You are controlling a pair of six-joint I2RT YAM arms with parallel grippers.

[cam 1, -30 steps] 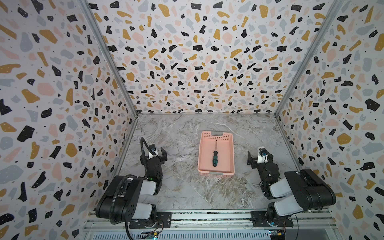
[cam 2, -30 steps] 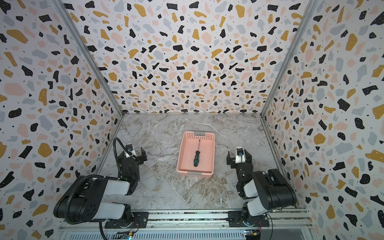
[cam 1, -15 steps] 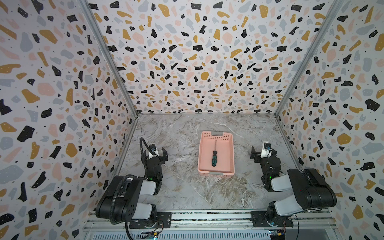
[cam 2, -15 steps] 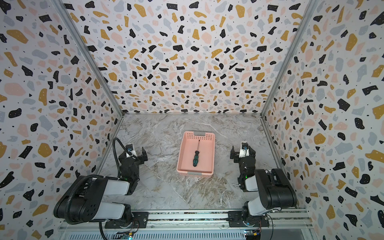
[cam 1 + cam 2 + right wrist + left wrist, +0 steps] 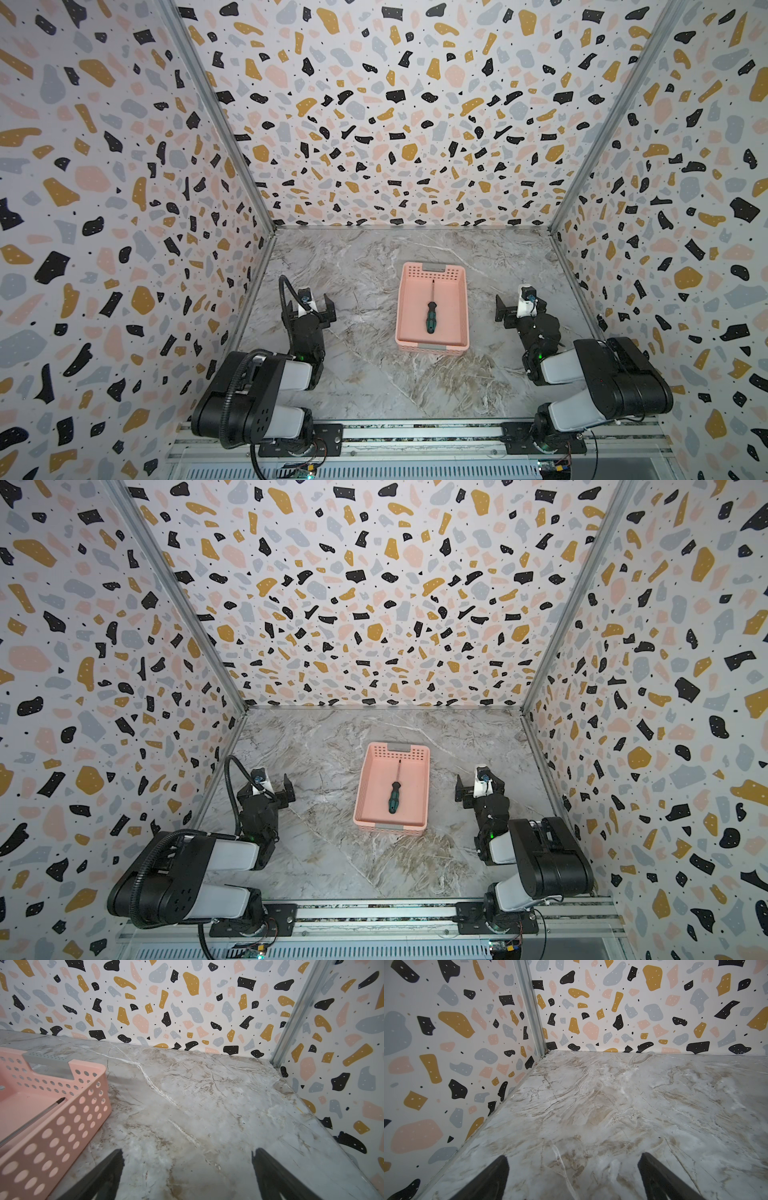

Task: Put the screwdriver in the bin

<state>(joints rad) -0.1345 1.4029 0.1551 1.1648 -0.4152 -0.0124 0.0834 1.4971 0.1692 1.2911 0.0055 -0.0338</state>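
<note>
Inside the bin (image 5: 451, 291), its grey label tabs (image 5: 433, 346) blank, lies the screwdriver (image 5: 431, 314); both hands (image 5: 312, 305) (image 5: 519, 307) open, empty.

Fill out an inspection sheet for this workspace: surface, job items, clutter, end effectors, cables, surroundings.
Surface: marble-pattern tabletop, bare apart from the bin and the arms.
Job items: screwdriver lies flat inside the pink bin, handle toward the robot, tip toward the back wall; bin sits mid-table.
Clutter: nothing seen.
End effectors: left end effector open, empty, beside the left wall; right end effector open, empty, to the right of the bin, clear of it.
Cables: black hose loops over the left arm; small wires at the front rail.
Surroundings: speckled wall panels on three sides, metal corner posts, rail in front.
</note>
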